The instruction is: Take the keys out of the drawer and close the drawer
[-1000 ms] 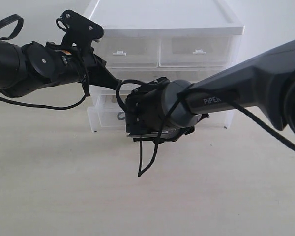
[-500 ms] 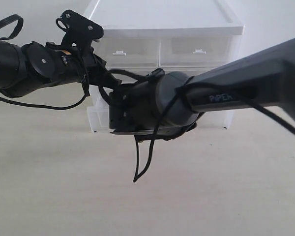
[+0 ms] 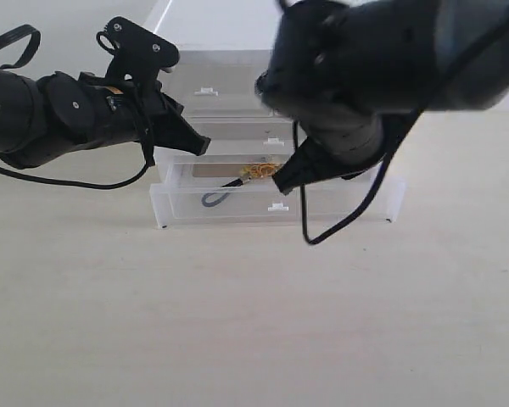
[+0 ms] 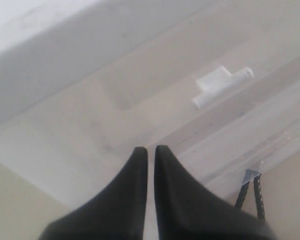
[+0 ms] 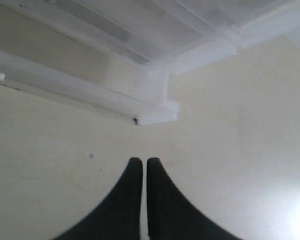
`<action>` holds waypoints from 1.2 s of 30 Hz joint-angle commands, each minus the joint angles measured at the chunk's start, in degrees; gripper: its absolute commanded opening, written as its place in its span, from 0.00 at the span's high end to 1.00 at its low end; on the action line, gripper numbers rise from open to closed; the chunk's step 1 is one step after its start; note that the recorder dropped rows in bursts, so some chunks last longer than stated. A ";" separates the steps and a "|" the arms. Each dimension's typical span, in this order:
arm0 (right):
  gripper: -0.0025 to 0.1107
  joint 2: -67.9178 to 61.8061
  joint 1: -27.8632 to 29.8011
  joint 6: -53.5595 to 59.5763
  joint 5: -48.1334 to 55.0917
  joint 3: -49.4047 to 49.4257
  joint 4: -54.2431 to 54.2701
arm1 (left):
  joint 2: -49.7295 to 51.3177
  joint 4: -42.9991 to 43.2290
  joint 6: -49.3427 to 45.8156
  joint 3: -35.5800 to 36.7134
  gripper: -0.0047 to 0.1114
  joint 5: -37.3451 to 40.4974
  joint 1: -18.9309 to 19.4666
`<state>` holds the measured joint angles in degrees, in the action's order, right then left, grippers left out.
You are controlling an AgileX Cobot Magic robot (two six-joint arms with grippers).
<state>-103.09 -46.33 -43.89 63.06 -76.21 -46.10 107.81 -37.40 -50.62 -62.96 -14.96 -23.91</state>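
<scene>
Step in hand, by judgement: lifting the keys [image 3: 259,174] out of the drawer [image 3: 178,208]. Find them inside that pulled-out lowest tier in the exterior view: gold rings near the middle, strap loop toward the left, seen through the front wall. Seem to lie on the drawer floor, not lifted.

Note the right gripper [image 3: 282,181]: clenched, with its tip just beside the rings in the exterior view. Cannot confirm a grasp, though. In the right wrist view, see the fingers [image 5: 132,172] pressed together with nothing between them, and only table [image 5: 230,150] and a corner of the unit [image 5: 160,112] ahead, apart from the tips. Probably closed on nothing.

Note also the left gripper [image 3: 195,142]: pressed closed and empty, by the left side of the unit, facing a tab handle [image 4: 221,85].

To do the step well: release the right fingers first. Bring the tips down into the drawer over the rings, not over the thin strap. Close only when a ring sits between the pads. Lift straight up until the strap clears the front wall, to avoid dragging the drawer. Keep the left arm aside meanwhile.
</scene>
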 commanded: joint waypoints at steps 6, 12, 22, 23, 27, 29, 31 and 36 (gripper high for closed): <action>0.98 4.46 9.34 35.72 -19.30 0.40 17.50 | 1.54 -3.57 0.27 -1.21 0.92 -32.57 2.67; 0.98 3.69 9.34 73.68 -19.45 0.94 24.90 | 1.54 -3.57 0.27 -1.21 0.92 -32.57 2.67; 0.84 -2.13 9.22 66.31 -25.08 0.94 25.39 | 1.54 -3.57 0.27 -1.21 0.92 -32.57 2.67; 0.79 -2.38 9.22 66.31 -24.97 0.94 25.39 | 1.54 -3.57 0.27 -1.21 0.92 -32.57 2.67; 0.58 -4.13 9.22 68.35 -26.55 0.94 25.39 | 1.54 -3.57 0.27 -1.21 0.92 -32.57 2.67; 0.56 -4.77 9.22 70.77 -28.23 0.94 25.28 | 1.54 -3.57 0.27 -1.21 0.92 -32.57 2.67; 0.56 -5.54 9.22 70.94 -30.05 0.94 25.28 | 1.54 -3.57 0.27 -1.21 0.92 -32.57 2.67; 0.56 -7.08 9.22 71.40 -33.10 0.94 24.63 | 1.54 -3.57 0.27 -1.21 0.92 -32.57 2.67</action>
<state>-109.57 -37.22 27.04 31.48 -75.37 -20.96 107.81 -37.40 -50.62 -62.96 -14.96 -23.91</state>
